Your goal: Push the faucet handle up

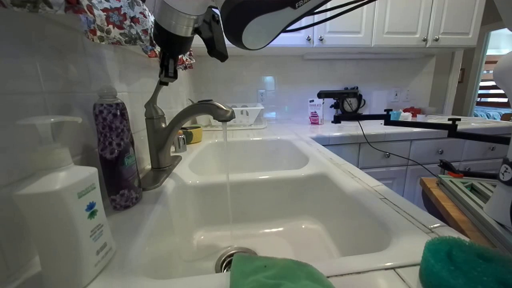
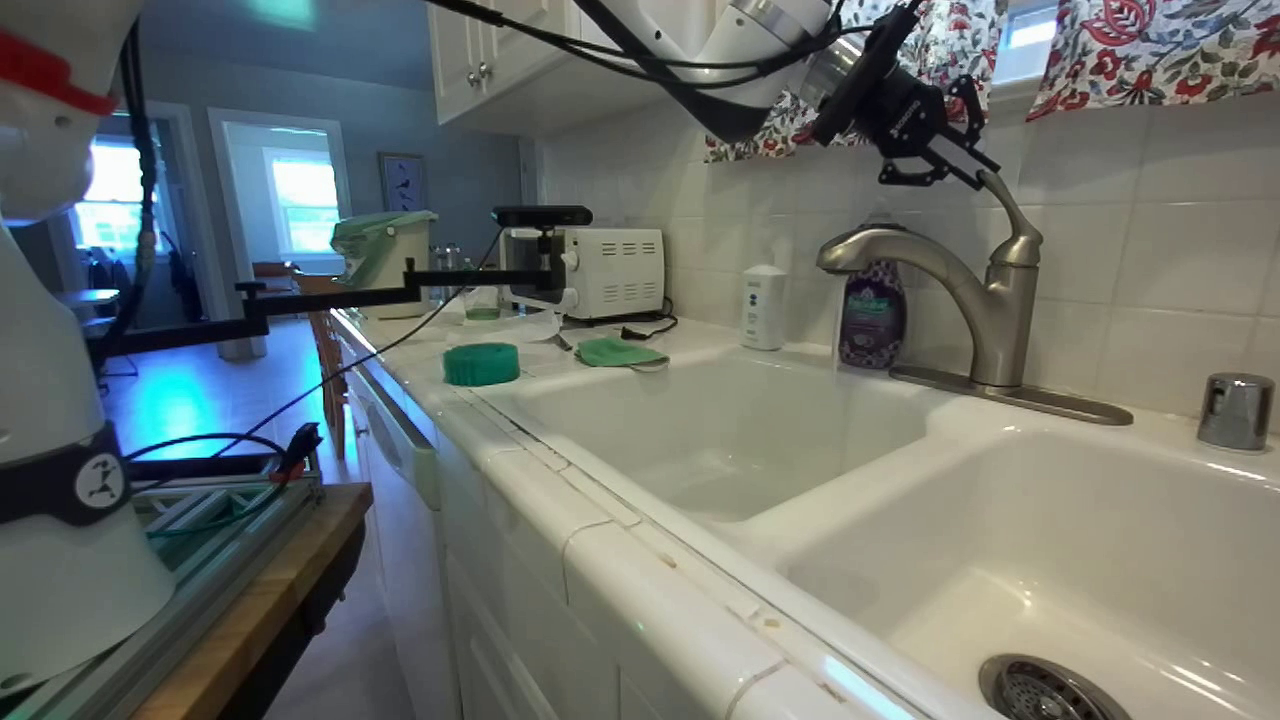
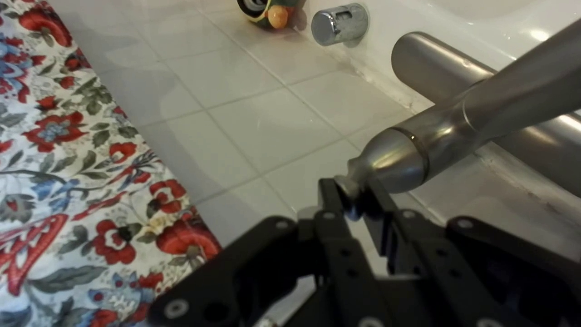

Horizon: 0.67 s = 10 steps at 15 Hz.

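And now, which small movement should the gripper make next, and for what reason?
Probably ease the gripper open and back it away: the faucet handle already stands steeply upward, its tip between the fingers, and water runs from the spout.

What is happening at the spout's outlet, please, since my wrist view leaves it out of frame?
Observer: A thin stream of water is falling from the spout in an exterior view.
Operator: Thank you; what stands nearest the faucet beyond my frame?
Observer: A purple dish soap bottle, on the side away from the chrome air gap.
Operator: Lastly, does the faucet handle between my fingers end above the spout?
Observer: Yes, its tip sits higher than the spout in both exterior views.
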Motion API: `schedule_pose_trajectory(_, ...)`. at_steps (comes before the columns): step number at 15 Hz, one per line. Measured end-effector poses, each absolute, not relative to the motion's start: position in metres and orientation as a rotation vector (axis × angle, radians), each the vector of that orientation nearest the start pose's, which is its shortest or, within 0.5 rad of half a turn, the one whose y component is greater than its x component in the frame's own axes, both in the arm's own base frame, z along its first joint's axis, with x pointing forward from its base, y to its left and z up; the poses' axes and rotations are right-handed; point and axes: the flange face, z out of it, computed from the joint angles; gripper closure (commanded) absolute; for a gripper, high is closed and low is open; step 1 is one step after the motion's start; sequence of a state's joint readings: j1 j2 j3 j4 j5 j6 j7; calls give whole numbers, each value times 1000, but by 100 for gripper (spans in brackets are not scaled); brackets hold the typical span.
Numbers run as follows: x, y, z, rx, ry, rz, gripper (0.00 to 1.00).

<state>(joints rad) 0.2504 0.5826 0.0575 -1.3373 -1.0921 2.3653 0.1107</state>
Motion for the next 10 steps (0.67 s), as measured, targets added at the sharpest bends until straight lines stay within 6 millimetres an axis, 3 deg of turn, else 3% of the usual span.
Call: schedule_pose_trajectory(10,735,200,452,2111,923,732,95)
